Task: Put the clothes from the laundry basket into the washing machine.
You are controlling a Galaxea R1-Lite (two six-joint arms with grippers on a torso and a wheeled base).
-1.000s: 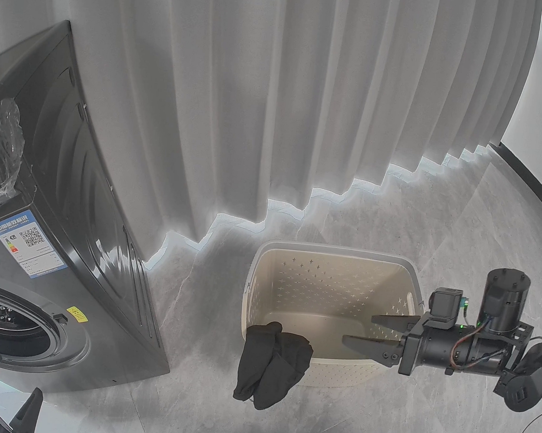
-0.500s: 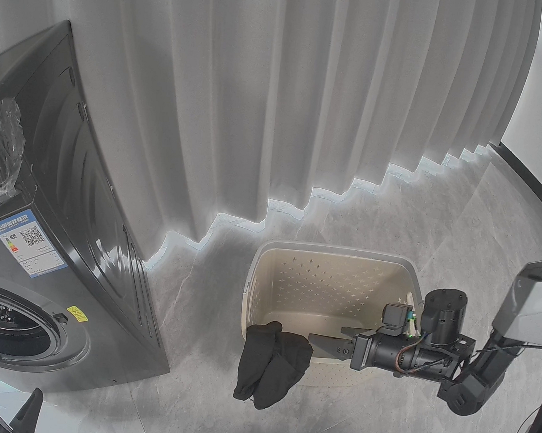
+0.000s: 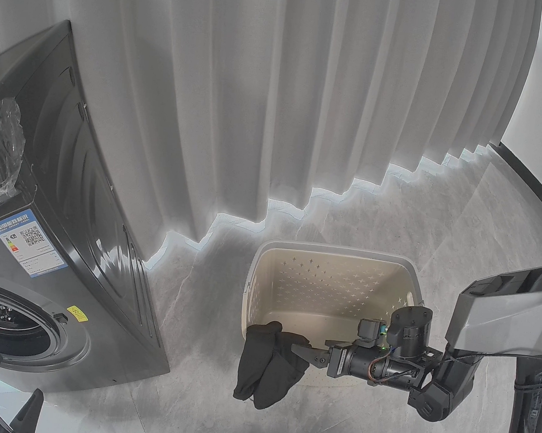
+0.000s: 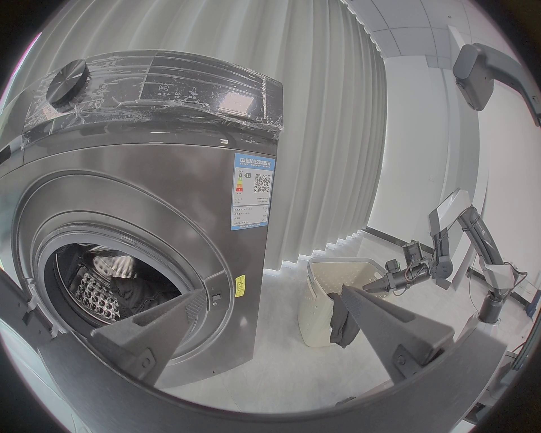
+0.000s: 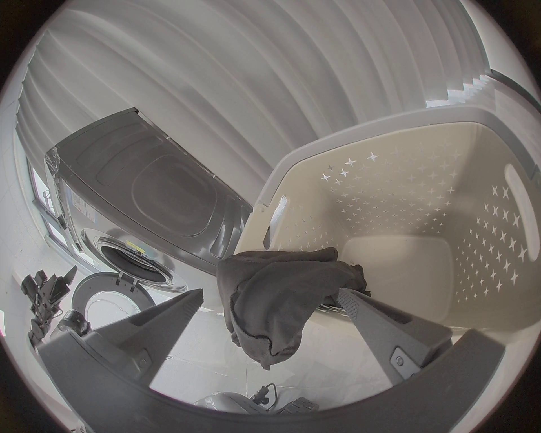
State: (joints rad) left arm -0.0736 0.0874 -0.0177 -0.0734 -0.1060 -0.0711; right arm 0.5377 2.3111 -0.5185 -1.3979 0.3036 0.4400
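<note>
A dark garment hangs over the near rim of the beige laundry basket on the floor. The right gripper is level with it, its fingers spread apart around the cloth. The left gripper, also spread, faces the open washing machine.

Right gripper: sitting at 5 o'clock in the head view, pointing toward 9 o'clock, jaws gaping apart.
Left gripper: hanging at 7 o'clock, jaws spread wide.

Silver-shelled right arm, black wrist motor, orange cables, dark wedge-fingered right pincer.
</note>
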